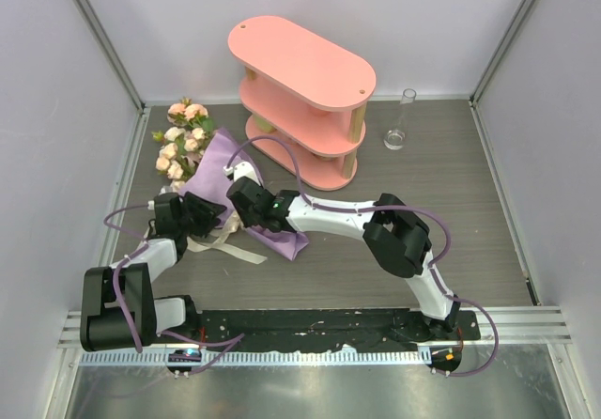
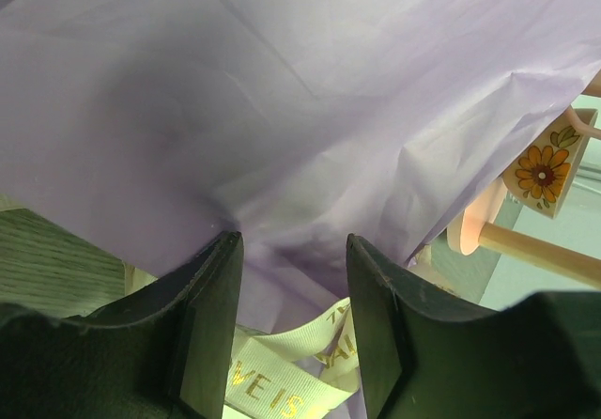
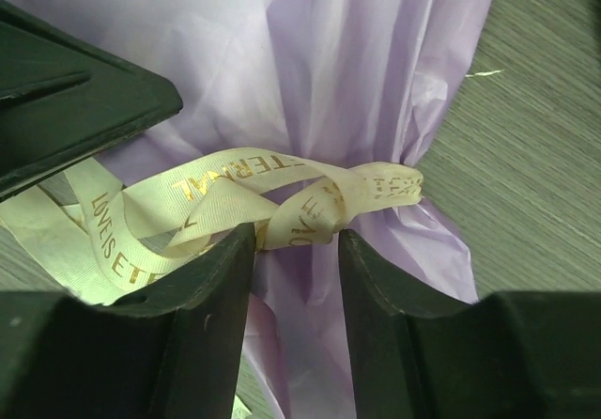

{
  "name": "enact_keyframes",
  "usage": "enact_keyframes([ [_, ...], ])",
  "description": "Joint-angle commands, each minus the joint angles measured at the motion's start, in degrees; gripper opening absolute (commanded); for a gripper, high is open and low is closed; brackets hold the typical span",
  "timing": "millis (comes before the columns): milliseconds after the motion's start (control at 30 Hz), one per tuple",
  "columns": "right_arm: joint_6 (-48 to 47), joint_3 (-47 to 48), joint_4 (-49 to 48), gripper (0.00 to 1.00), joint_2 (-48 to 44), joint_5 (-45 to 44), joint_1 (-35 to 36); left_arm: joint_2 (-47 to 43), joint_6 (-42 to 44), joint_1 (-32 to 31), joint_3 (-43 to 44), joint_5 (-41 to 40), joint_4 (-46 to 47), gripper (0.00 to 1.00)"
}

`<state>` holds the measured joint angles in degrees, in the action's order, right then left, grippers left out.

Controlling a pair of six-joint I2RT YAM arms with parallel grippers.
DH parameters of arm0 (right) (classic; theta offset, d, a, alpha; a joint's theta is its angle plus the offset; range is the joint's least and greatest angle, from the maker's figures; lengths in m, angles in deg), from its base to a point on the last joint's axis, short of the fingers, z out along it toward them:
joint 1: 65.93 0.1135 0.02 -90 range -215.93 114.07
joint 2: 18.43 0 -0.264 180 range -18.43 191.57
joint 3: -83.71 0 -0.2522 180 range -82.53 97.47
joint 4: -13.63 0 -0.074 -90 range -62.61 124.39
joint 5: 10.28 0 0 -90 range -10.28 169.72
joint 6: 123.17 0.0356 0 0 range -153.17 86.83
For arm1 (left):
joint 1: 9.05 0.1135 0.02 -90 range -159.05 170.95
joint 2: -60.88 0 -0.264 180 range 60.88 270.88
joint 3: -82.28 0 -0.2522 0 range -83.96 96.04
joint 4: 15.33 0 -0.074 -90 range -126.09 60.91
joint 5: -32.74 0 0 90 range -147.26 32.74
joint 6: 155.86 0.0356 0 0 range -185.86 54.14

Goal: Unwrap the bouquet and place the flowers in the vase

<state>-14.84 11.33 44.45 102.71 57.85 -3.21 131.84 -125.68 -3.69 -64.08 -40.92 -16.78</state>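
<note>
Dark wood surface; right tool open at ribbon knot; left tool grip on bouquet unclear. Pulling ribbon may drag unpinned bouquet.

The left arm and right arm share one build — white rounded links between blocky black joint housings, with thin purple cables looping alongside. The left gripper and right gripper carry broad matte-black fingers with flat inner faces.
</note>
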Motion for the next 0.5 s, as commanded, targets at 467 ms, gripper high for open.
enact_keyframes([
  [467, -9.09, 0.00, -8.80, 0.05, -1.52, -3.18, -0.14, 0.14, 0.05, 0.00, -1.42, -1.66, 0.69, 0.52],
])
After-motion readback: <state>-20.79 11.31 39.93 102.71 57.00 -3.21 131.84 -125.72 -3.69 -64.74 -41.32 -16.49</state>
